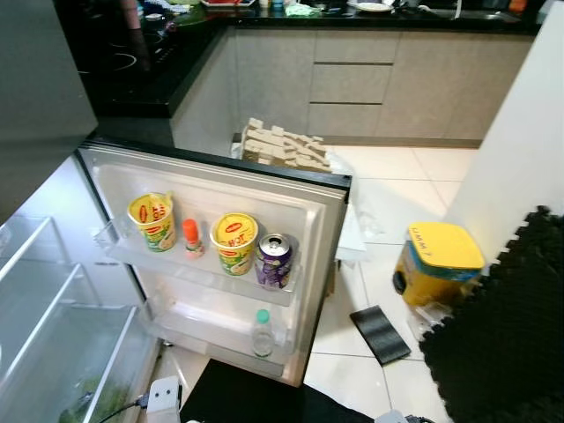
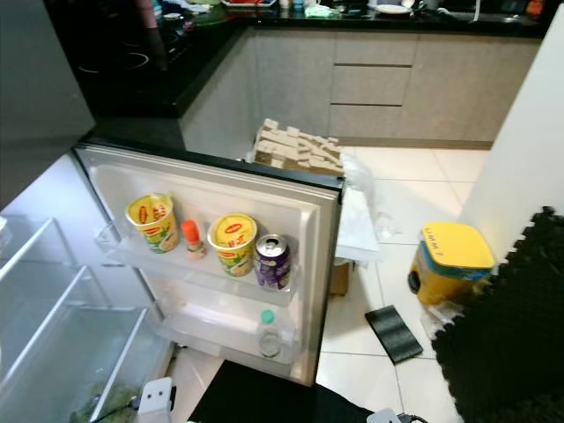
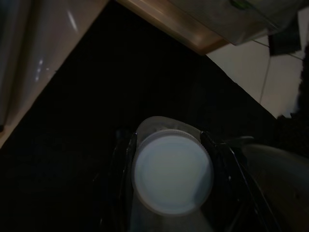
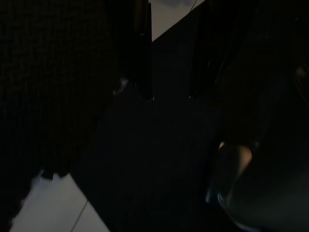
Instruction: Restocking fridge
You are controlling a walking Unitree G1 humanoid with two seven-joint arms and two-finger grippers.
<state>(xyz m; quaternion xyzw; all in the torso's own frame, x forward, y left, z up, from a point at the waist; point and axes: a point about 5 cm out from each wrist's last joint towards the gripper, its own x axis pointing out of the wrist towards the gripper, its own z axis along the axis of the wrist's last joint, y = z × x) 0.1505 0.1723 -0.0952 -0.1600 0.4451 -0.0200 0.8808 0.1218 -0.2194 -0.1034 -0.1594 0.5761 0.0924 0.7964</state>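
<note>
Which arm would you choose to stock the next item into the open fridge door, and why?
Left. The left gripper is shut on a white-lidded container, and the fridge door stands open ahead. The right gripper hangs empty, fingers apart, in shade.

— What sort of kitchen is this?

— Small. The floor [image 1: 401,189] is glossy white tile, catching the light. Beige cabinets [image 1: 352,84] with drawers run along the far side under a black countertop [image 1: 379,18], and that black top turns the corner with a hob [image 1: 123,57] set into it.

— And on the right?

— A plain white wall [image 1: 515,159]. At its foot there's a black foam mat [image 1: 502,335] with jigsaw edges, and a yellow bucket with a lid [image 1: 436,260] stands just beside the mat.

— Anything else on the tiles?

— A stack of cardboard [image 1: 286,145] near the cabinets.
</note>
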